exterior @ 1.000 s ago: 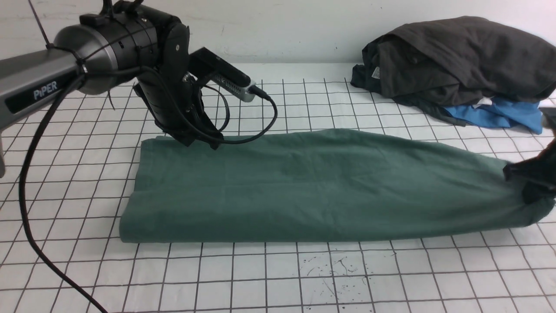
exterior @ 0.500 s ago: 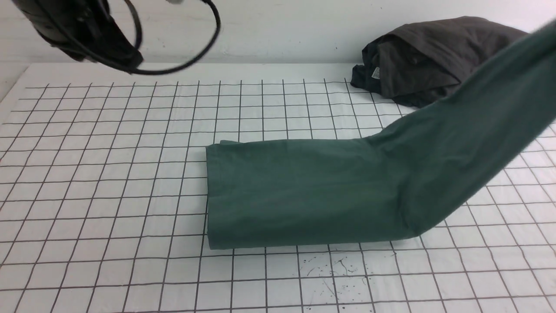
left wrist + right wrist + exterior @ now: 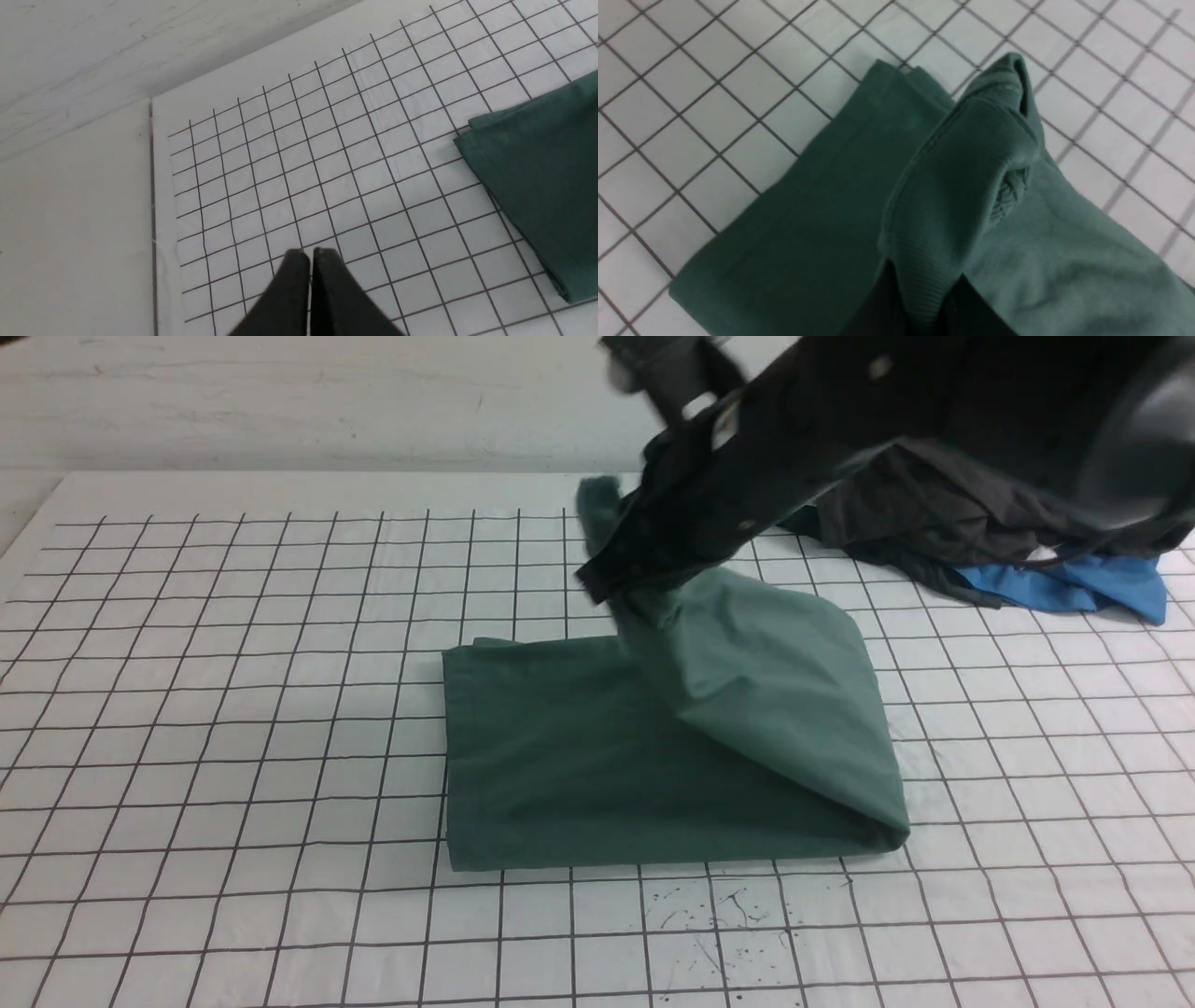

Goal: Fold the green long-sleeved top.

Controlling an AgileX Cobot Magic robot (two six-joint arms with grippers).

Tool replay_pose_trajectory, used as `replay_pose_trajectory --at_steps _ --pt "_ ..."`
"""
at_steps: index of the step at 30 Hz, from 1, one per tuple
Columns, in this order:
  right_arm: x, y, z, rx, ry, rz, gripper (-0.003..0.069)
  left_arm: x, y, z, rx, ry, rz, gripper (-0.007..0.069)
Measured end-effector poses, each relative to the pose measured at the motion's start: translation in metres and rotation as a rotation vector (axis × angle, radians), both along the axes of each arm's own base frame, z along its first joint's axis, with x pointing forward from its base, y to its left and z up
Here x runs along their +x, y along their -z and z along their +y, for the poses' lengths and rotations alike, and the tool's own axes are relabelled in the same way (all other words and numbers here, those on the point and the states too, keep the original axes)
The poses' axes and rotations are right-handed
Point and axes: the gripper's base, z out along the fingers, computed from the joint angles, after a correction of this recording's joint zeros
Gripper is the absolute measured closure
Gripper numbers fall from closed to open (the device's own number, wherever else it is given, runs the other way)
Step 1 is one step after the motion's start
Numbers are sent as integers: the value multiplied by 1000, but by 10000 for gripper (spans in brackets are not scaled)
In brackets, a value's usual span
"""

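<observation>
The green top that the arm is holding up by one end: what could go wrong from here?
The right gripper pinches only a bunched bit of ribbed edge of the green top, so the flap may slip out or land crooked. Nothing pins the lower layer: the left gripper is shut, off the cloth, so pulling could drag the whole top along the gridded table.
</observation>
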Motion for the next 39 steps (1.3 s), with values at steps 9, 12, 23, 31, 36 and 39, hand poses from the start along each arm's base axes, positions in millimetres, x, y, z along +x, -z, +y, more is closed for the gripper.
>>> replay_pose_trajectory --at_steps 9,12,23,31,36,39 --pt "12 45 51 126 -26 152 463 -1 16 -4 -14 28 63 632" --pt "12 35 54 163 -30 160 309 -5 19 -3 -11 31 70 632" --pt "16 46 46 -29 -21 190 220 -15 19 1 0 42 67 632" --pt "14 133 64 -110 -26 459 539 -16 19 -2 -24 72 76 632" --pt "11 124 65 -121 -53 470 655 -32 16 3 -33 73 49 632" --pt "11 93 64 -108 -80 414 664 -54 19 9 -51 82 28 632"
